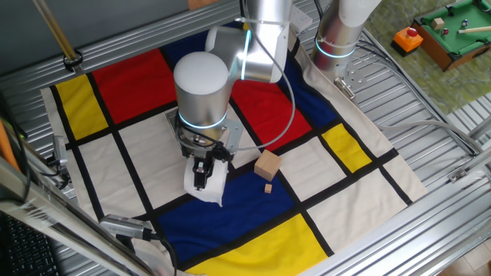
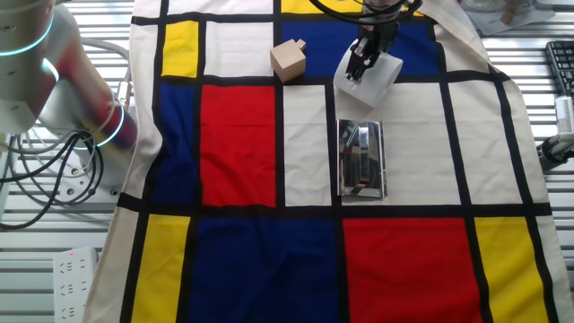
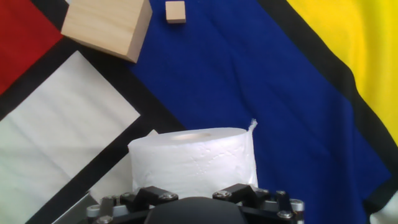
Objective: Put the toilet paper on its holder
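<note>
My gripper [image 1: 201, 173] clamps the toilet paper [image 1: 205, 184] from above, just beside the holder [image 2: 360, 158], near the wooden cube [image 1: 267, 165].

The counter [image 2: 529, 269] is formed of ribbed metal slats and is largely covered by a cloth [image 2: 242, 260] printed with red, blue, yellow and white rectangles divided by black lines. On a white rectangle of the cloth, the holder's [image 2: 361, 159] shiny base plate is laid flat. Near its far end, the toilet paper [image 2: 369, 79] is seen at the border of a white and a blue rectangle. Beside the roll, apart from it, a tan wooden cube [image 2: 288, 61] is set on the cloth, and a much smaller wooden block [image 3: 176, 12] is placed just next to the cube.
</note>
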Controlling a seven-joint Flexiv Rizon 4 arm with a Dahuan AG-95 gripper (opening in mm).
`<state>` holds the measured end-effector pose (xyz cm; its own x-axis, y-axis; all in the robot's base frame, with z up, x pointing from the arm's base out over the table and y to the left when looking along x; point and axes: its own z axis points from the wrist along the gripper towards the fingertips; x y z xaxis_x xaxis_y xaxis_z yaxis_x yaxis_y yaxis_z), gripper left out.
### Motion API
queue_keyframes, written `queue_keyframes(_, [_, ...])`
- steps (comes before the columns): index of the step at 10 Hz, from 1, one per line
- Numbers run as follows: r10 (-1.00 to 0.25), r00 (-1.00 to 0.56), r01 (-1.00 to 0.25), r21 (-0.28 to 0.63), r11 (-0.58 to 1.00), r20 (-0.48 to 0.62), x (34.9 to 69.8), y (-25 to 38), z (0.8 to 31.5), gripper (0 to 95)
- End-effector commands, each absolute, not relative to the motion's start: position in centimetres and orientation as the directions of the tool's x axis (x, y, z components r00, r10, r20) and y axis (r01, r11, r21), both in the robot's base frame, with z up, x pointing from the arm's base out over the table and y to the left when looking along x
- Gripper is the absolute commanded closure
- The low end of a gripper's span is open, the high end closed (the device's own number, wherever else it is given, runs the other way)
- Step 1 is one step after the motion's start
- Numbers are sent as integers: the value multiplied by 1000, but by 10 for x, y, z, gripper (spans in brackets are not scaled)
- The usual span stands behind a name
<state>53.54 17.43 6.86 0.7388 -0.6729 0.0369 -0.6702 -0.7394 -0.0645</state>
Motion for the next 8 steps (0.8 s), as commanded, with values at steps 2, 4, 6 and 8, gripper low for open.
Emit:
queue_keyframes(2, [-699,715,-697,-58,-715,31,537,175,44,950])
queue_keyframes(4, [-710,704,-709,-40,-704,30,537,175,44,950])
queue_keyframes(6, [-730,683,-729,-35,-684,28,537,175,46,950])
queue_keyframes(8, [-757,652,-757,-30,-653,36,535,177,54,950])
